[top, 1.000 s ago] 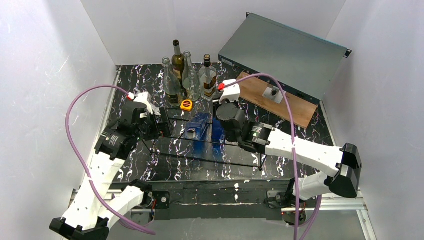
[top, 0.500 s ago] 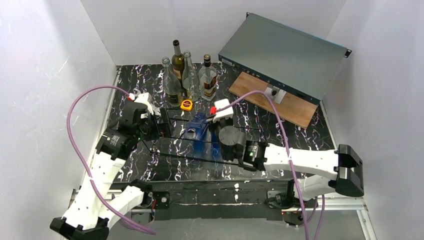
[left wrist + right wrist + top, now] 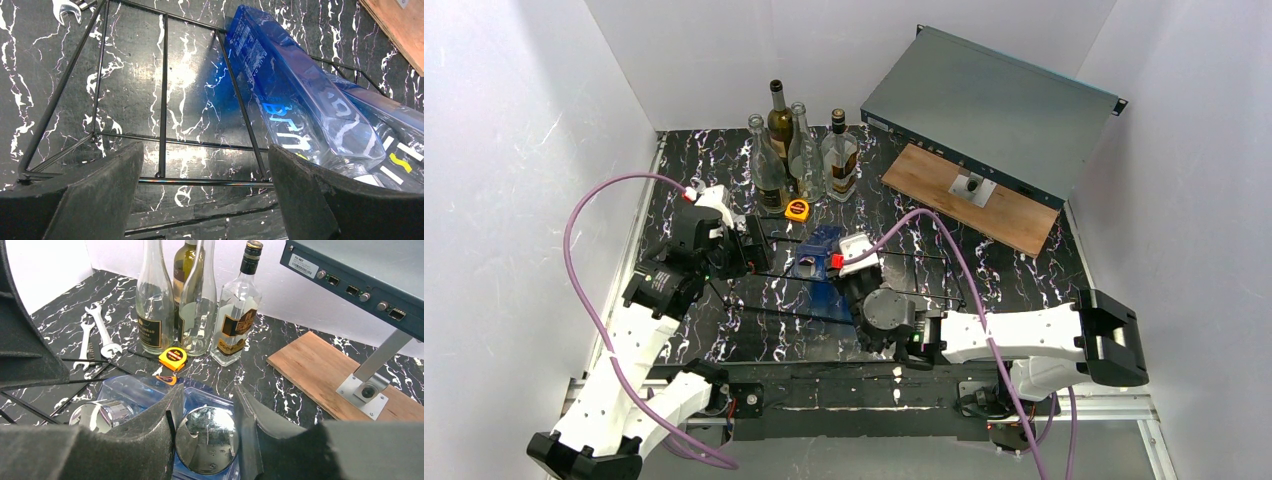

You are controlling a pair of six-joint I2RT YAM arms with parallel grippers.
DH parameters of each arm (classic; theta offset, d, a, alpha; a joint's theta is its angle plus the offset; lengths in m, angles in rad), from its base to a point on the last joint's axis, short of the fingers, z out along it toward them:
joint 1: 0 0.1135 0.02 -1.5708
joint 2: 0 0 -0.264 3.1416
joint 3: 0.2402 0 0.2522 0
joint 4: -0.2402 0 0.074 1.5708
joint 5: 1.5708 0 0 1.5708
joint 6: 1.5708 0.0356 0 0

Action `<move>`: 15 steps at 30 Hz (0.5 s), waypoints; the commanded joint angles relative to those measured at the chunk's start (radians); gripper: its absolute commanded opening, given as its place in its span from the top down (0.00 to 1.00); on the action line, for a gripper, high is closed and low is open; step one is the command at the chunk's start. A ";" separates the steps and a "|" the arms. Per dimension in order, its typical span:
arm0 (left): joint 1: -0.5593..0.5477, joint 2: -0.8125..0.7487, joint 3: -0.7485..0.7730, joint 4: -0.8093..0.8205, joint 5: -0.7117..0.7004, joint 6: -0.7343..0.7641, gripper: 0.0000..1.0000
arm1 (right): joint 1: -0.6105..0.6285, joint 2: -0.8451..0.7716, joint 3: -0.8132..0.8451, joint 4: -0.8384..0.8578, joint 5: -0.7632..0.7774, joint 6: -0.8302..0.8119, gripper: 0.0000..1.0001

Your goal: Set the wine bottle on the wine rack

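- The right gripper [image 3: 207, 402] clamps the silver cap of a blue bottle [image 3: 207, 440], which lies on the wire wine rack [image 3: 163, 100].
- Just left of it, a second blue bottle [image 3: 122, 390] lies alongside on the same rack.
- The left gripper [image 3: 205, 152] is spread wide and holds nothing. It straddles the rack's end rods, beside that second bottle.
- Beyond the right gripper sits a yellow tape measure [image 3: 172, 359], then four upright bottles [image 3: 150, 305] on the table [image 3: 280, 365].
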 commanded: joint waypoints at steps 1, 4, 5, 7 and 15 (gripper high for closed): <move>-0.006 -0.017 -0.026 -0.039 0.004 -0.013 0.06 | 0.027 0.072 -0.058 -0.172 0.043 0.117 0.99; -0.005 -0.015 -0.030 -0.038 0.008 -0.012 0.06 | 0.046 0.094 -0.059 -0.217 0.097 0.123 0.99; -0.005 -0.016 -0.032 -0.038 0.008 -0.011 0.06 | 0.051 0.100 -0.063 -0.221 0.116 0.121 0.99; -0.005 -0.018 -0.031 -0.036 0.008 -0.010 0.06 | 0.063 0.108 -0.071 -0.224 0.131 0.114 0.99; -0.005 -0.027 -0.030 -0.038 0.007 -0.010 0.06 | 0.080 0.155 -0.058 -0.306 0.158 0.171 0.99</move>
